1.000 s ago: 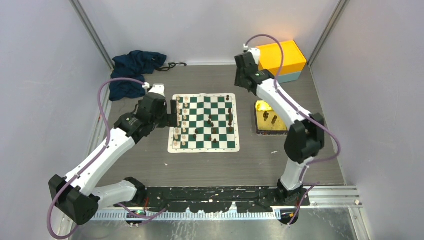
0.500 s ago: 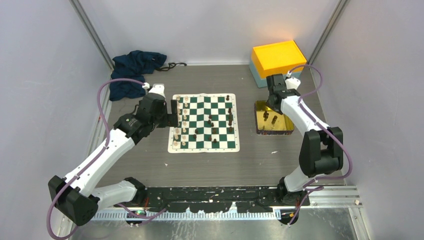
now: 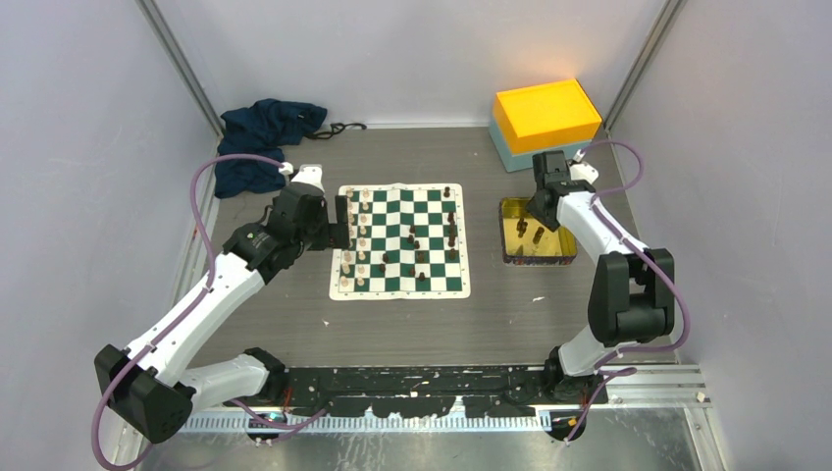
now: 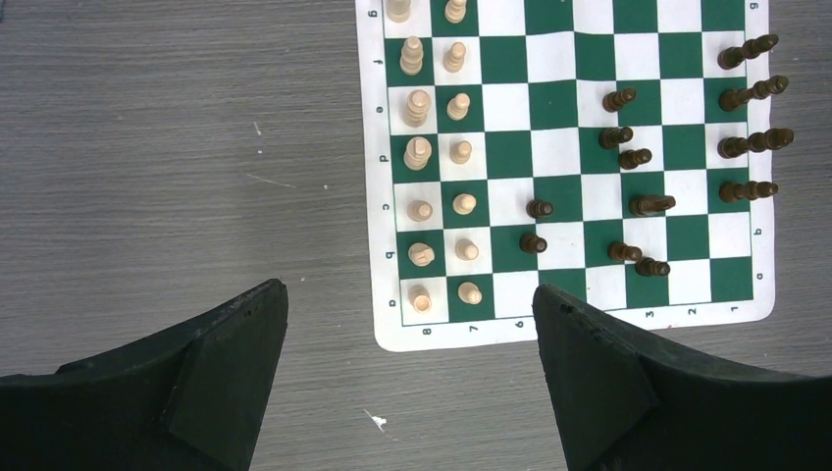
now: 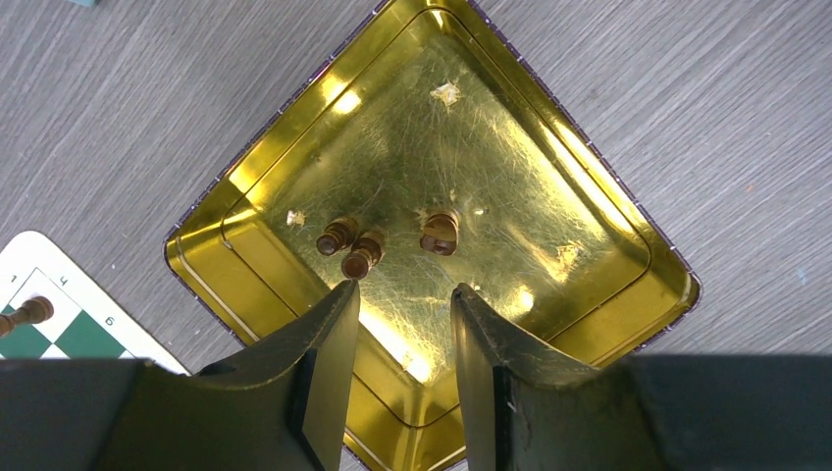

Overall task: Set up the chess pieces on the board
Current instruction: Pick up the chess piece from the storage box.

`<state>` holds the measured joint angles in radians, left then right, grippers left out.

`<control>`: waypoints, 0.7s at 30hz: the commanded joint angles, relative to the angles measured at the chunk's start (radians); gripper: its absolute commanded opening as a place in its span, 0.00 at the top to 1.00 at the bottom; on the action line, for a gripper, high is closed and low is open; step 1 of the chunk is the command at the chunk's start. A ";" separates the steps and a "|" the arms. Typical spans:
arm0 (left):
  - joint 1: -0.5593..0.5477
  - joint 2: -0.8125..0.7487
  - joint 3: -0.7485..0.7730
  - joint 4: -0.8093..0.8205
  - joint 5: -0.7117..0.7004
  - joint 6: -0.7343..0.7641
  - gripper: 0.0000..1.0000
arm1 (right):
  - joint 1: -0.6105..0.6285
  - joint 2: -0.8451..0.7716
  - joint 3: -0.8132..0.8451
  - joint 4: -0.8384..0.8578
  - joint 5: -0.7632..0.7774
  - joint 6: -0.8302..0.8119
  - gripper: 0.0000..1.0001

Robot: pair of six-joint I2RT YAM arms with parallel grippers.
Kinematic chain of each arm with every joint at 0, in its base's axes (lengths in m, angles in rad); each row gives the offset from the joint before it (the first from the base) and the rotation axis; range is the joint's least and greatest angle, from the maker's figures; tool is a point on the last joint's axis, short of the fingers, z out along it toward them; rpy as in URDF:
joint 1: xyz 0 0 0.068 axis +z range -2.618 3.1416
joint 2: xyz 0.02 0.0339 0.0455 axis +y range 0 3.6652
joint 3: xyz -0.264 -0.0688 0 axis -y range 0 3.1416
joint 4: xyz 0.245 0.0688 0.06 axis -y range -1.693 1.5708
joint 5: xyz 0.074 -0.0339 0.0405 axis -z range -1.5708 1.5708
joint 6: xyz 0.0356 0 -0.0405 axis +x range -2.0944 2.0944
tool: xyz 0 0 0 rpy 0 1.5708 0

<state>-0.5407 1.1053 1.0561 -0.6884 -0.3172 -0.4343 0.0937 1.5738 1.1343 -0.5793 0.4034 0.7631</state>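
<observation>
A: Where do our pieces stand?
B: On the board (image 3: pixel 397 291), cream pieces (image 4: pixel 420 154) are ranked in two rows at its left edge and dark pieces (image 4: pixel 635 157) are partly scattered. The gold tray (image 5: pixel 549 167) holds three more dark pieces (image 5: pixel 439 234).
A: Hence the right gripper (image 5: pixel 404 289) above it?
B: Yes. Its fingers are narrowly parted and empty, which we judge is for pickup. The left gripper (image 4: pixel 409 287) hovers with fingers wide, empty.

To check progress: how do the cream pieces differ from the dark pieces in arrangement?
The cream pieces stand in two neat files at one edge of the board; the dark pieces partly line the opposite edge, partly scatter mid-board. No cream pieces show off the board; three dark pieces sit in the gold tray. Both are small figurines.
</observation>
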 commanded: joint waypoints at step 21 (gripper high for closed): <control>0.005 0.000 0.006 0.039 -0.006 0.009 0.04 | -0.046 0.070 -0.040 0.071 -0.031 0.052 0.56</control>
<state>-0.5407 1.1069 1.0561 -0.6884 -0.3172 -0.4339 0.0551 1.6341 1.0981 -0.5449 0.3717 0.7906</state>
